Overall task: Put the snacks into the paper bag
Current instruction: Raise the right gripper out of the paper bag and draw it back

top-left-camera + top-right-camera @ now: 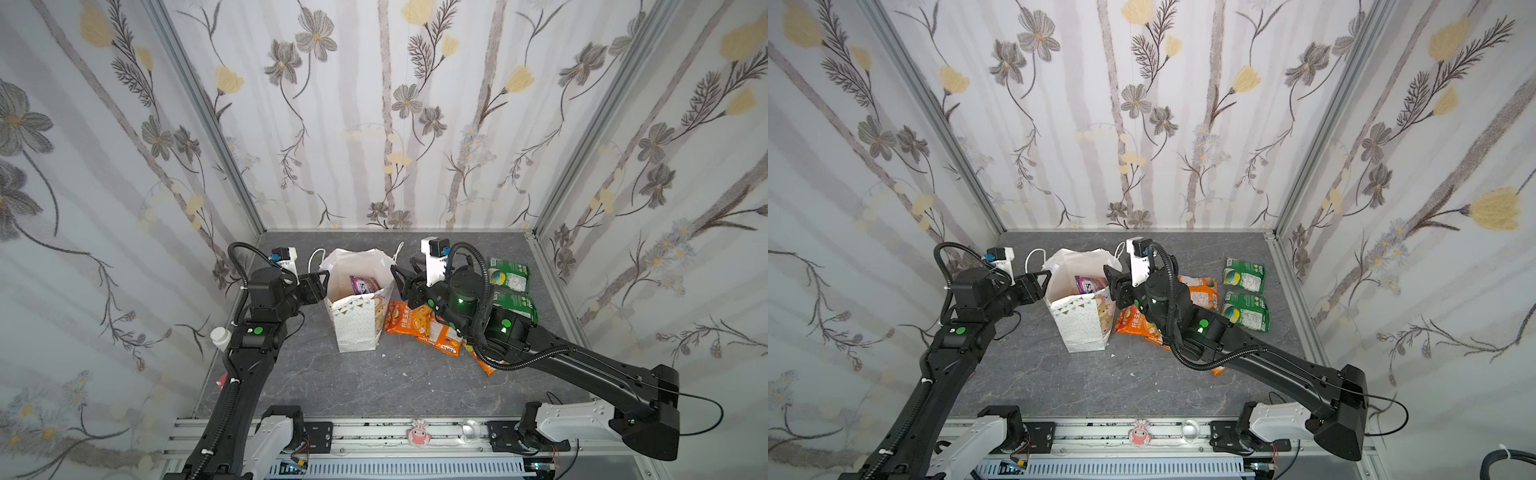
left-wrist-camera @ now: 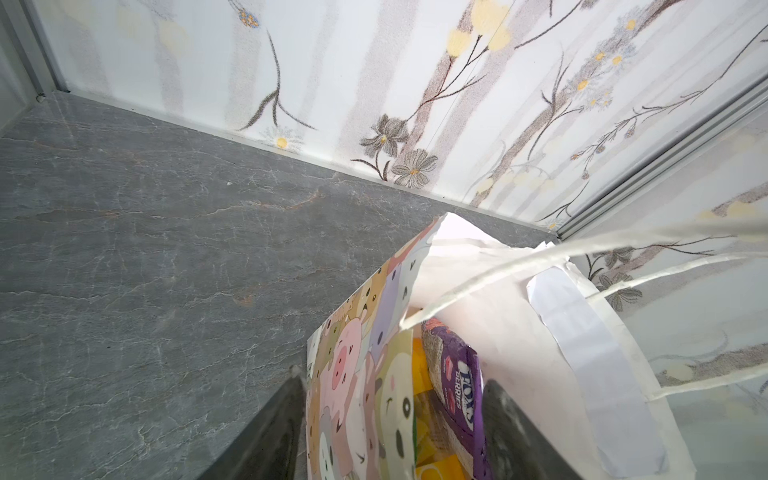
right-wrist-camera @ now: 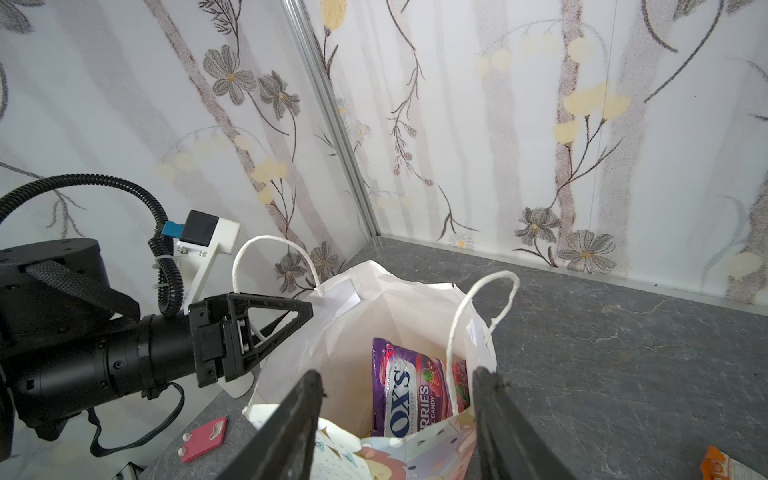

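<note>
Progress looks early. The tall white paper gift bag (image 1: 357,328), with white cord handles and a dotted front, stands upright near the middle of the grey stone-patterned bench (image 1: 374,386), a little toward its back edge, with its mouth open. Inside it leans a glossy purple FOX'S candy packet (image 3: 409,386). In the left wrist view a scrap of yellow wrapper (image 2: 419,365) shows beneath it; how many packets lie down there I cannot tell.

The left gripper (image 3: 307,311) has its black fingers parted astride the rim of the bag's left wall, beside a handle, and seems to be holding the mouth open. The right gripper (image 3: 397,374) hangs over the rim on the side facing the bench's right edge, fingers spread wide with nothing between them. The candy packet sits below, free of it, so that drop reads as finished.

Left to do: a heap of crinkled orange packets (image 1: 405,320) lies just beside the bag's right foot, partly under the right arm. Two flat green packets (image 1: 509,274) lie side by side nearer the bench's right edge. At least five remain out, so most of the task is ahead.
</note>
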Robot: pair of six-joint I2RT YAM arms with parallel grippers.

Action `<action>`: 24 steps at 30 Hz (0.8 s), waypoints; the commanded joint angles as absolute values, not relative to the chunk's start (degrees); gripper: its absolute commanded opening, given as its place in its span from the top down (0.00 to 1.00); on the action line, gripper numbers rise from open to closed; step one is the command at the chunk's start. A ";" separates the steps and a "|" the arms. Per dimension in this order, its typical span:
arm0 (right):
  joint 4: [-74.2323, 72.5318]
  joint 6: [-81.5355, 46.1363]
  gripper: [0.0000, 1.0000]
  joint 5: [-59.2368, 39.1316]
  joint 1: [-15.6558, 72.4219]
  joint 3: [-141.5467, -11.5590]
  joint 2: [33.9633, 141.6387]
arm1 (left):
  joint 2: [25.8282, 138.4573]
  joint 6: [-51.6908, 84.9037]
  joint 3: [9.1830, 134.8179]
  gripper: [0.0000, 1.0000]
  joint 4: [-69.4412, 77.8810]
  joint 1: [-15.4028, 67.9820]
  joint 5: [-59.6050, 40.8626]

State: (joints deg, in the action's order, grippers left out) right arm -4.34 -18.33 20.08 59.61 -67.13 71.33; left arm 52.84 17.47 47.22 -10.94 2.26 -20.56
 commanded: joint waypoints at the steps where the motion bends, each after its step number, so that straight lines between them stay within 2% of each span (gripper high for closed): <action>1: -0.82 -19.43 0.41 19.82 57.81 -67.20 70.48 | 52.65 16.70 47.06 0.32 -9.66 2.20 -19.92; 10: 11.25 -24.11 0.37 21.71 52.91 -60.56 63.38 | 52.63 16.79 47.07 0.32 -9.34 2.20 -20.09; 17: 12.82 -27.73 0.35 21.16 47.63 -53.17 54.24 | 52.88 16.79 47.51 0.32 -9.75 2.20 -20.44; 24: 18.40 -30.71 0.34 16.58 42.50 -50.02 54.51 | 52.84 16.70 47.46 0.32 -9.84 2.20 -20.15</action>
